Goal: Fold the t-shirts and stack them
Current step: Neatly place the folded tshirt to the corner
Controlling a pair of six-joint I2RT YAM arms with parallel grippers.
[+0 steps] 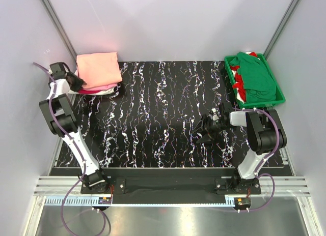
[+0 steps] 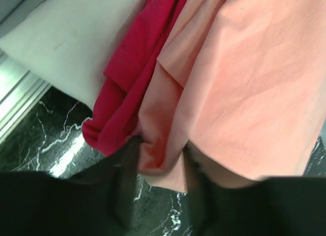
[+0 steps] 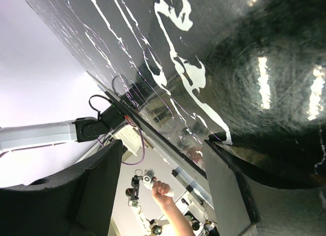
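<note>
Salmon-peach t-shirt [image 1: 98, 68], folded to a soft rectangle, tops the stack at the far left corner of the table [image 1: 153, 109].
Smooth matte cloth lies over a bright pink t-shirt [image 2: 127, 78] and a white t-shirt [image 2: 66, 42]. Left gripper [image 2: 162, 148] pinches a rumpled fold at its left edge. Right gripper [image 1: 202, 129] hangs spread wide, holding nothing, over the glossy black marbled top. Dark green t-shirt [image 1: 257, 76] and red t-shirt [image 1: 236, 73] lie crumpled in the rigid green tray [image 1: 279, 99], far right.
</note>
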